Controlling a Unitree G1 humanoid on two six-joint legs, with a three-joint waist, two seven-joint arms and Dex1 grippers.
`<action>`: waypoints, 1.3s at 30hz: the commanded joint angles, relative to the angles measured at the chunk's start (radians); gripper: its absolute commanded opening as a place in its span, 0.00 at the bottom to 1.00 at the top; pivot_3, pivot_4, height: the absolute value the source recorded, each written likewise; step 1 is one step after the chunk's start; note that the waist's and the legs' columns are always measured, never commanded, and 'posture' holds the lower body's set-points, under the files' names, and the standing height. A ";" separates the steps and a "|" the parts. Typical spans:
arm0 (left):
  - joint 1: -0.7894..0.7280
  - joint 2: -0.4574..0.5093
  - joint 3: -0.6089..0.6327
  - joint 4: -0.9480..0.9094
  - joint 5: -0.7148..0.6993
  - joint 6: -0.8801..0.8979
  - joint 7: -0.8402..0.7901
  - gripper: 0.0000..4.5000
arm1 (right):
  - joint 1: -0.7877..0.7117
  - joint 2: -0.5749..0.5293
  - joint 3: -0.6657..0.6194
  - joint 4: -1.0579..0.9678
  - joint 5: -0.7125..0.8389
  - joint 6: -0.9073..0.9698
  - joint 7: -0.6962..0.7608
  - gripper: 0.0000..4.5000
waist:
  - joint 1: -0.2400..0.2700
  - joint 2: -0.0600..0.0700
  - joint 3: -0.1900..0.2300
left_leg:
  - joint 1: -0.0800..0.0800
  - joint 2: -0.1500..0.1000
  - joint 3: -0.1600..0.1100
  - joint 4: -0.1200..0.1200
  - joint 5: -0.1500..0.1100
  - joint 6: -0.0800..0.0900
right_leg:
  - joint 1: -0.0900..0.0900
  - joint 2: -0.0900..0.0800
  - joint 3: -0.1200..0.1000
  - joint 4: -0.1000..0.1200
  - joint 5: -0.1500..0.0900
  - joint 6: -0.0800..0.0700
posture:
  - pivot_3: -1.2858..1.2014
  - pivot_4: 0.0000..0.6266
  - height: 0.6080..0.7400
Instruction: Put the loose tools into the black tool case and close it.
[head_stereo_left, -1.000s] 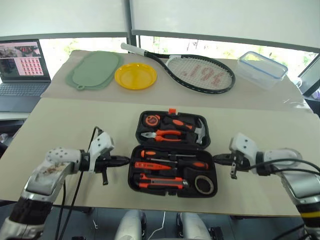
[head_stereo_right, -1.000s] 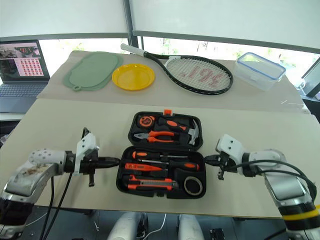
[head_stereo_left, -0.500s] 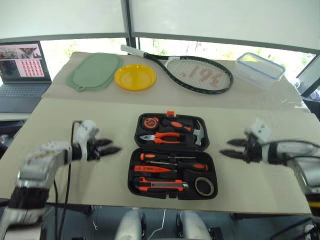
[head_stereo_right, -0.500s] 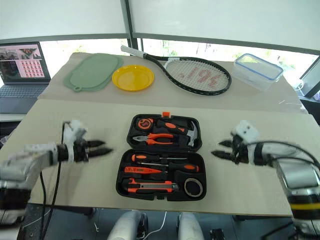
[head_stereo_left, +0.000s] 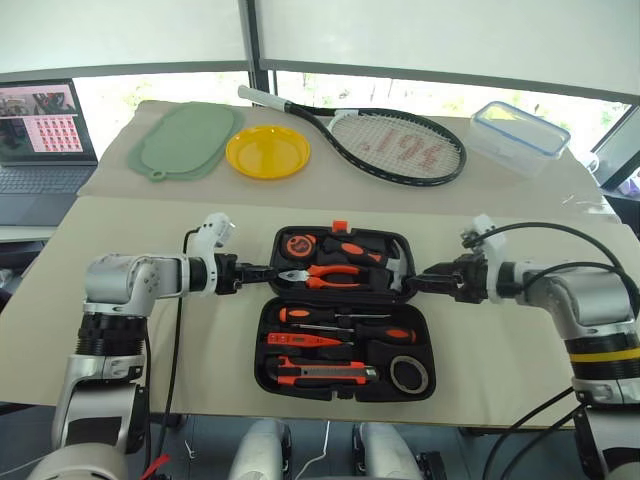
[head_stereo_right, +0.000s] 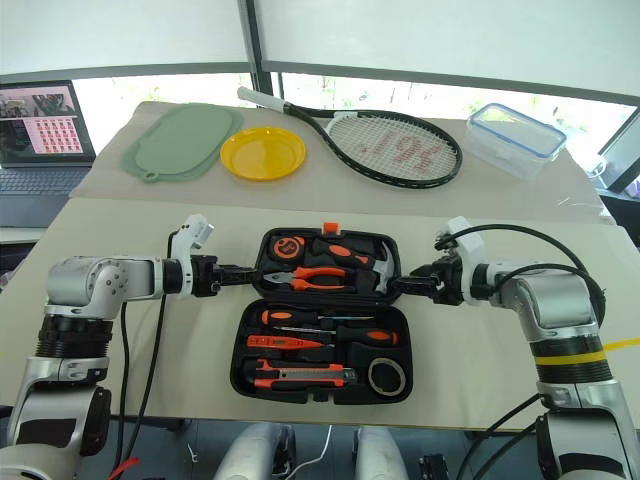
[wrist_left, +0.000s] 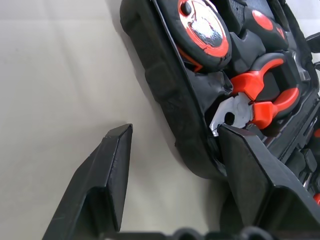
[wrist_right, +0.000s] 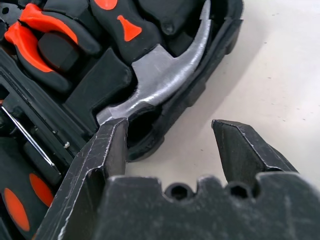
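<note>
Beige sheeting is covering the table (head_stereo_left: 150, 330) under a row of bright windows, and the black tool case (head_stereo_left: 345, 312) is lying open flat on it, its lid half on the window side and its base half nearer the robot. Inside the base half, two slim screwdrivers (head_stereo_left: 345, 322) with black-and-orange handles are sitting in their recesses, with the small all-orange tester screwdriver (head_stereo_left: 295, 340) just below them, the utility knife (head_stereo_left: 325, 374) along the near edge and the grey tape roll (head_stereo_left: 407, 373) in the near right corner. Inside the lid half, the tape measure (head_stereo_left: 300, 242), the pliers (head_stereo_left: 325, 275) and the hammer (head_stereo_left: 385, 260) are resting. The left gripper (head_stereo_left: 262, 273) is standing at the case's left side, its fingers spread apart and straddling the lid half's rim by the pliers' nose, one finger (wrist_left: 107, 175) over the table and the other over the inside. The right gripper (head_stereo_left: 428, 281) is standing at the case's right side, likewise spread, with one finger (wrist_right: 107, 150) over the rim beside the hammer's claw and the other outside; neither is holding anything. Beyond the case, a tennis racket (head_stereo_left: 385, 140), a yellow plate (head_stereo_left: 268, 152), a green mat (head_stereo_left: 185, 140) and a clear blue-rimmed box (head_stereo_left: 520, 136) are lying, and a laptop (head_stereo_left: 40, 140) is sitting off to the far left.
</note>
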 joint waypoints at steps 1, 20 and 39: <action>-0.010 -0.010 -0.003 -0.022 -0.013 -0.004 0.001 0.65 | -0.011 -0.001 -0.006 -0.004 0.000 -0.010 -0.008 0.44 | 0.000 0.000 0.000 | 0.000 0.000 0.000 0.000 0.000 0.000 | 0.000 0.000 0.000 0.000 0.000 0.000 | 0.52 0.24 0.99; -0.036 -0.048 0.013 -0.077 -0.036 -0.120 -0.045 0.01 | -0.052 0.061 -0.045 -0.058 0.025 -0.067 -0.071 0.00 | 0.000 0.000 0.000 | 0.002 0.000 0.000 0.000 0.000 0.000 | 0.002 0.000 0.000 0.001 0.001 0.000 | 0.52 0.24 0.99; 0.172 -0.137 -0.098 -0.052 0.411 -1.162 0.074 0.01 | 0.118 0.119 0.024 -0.037 -0.338 -0.770 -0.234 0.00 | 0.008 0.001 0.000 | -0.005 0.000 0.003 -0.001 -0.001 0.002 | -0.001 -0.001 -0.001 -0.003 0.004 0.003 | 0.52 0.24 0.99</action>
